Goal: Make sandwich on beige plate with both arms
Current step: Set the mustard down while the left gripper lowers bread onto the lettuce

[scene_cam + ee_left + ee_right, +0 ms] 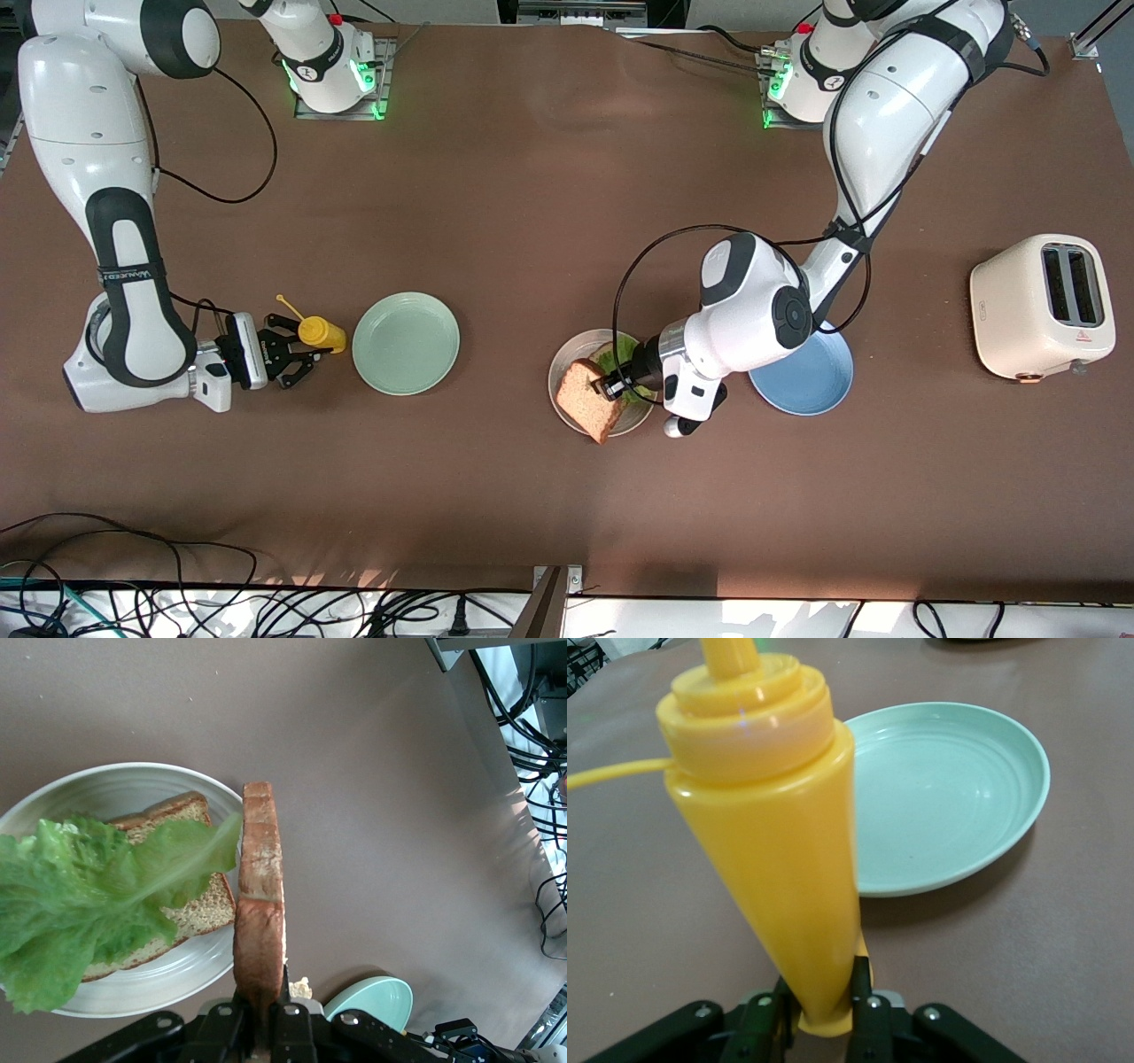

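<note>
I see a glossy beige plate (177, 979), grainy matt toast (260, 904) with rough crust, ruffled lettuce (80, 904); smooth glossy yellow plastic bottle (766, 859); glazed mint plate (948, 797) at its 3 o'clock; matt brown table covering (532, 195)

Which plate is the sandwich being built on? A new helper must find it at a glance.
Three round plates lie in a row across the brown table. Take the middle one, the beige plate, between the mint-green plate and the blue plate. It alone carries food: toast and lettuce, with the left gripper holding another toast slice over it.
</note>
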Tool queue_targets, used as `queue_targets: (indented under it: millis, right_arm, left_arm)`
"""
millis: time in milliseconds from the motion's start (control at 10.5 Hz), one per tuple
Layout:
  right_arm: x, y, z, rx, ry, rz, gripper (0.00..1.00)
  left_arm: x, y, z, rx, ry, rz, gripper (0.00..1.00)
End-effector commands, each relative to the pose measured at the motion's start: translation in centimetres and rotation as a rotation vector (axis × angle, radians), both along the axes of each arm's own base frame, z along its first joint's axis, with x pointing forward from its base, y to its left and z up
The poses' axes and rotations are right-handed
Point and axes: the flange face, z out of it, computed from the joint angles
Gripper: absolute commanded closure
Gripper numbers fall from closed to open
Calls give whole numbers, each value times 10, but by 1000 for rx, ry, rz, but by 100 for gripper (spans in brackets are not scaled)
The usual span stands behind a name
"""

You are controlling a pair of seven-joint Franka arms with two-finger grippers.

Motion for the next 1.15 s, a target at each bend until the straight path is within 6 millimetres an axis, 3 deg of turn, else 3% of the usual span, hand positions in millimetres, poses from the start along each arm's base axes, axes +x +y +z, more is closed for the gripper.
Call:
queue_targets:
  millis: [0, 191, 383, 574, 765, 1052]
  right_arm:
    - [6, -13, 3, 9, -17, -12, 0]
    - [6, -22, 8, -32, -22, 8, 0]
    - [12, -39, 32, -102, -66, 21, 0]
    - [17, -52, 80, -231, -151, 45, 0]
    - [8, -58, 140, -385, -132, -22, 0]
    - [-14, -43, 209, -561, -39, -283, 0]
  left_arm:
    - [-4, 0, -4, 7, 18, 0, 100]
    - [-7, 4, -12, 27, 54, -19, 100]
    - [-6, 8, -16, 37, 63, -17, 100]
    - [-11, 10, -28, 51, 86, -24, 100]
    - [-17, 11, -39, 66, 106, -30, 100]
    - [-20, 14, -51, 74, 129, -33, 100]
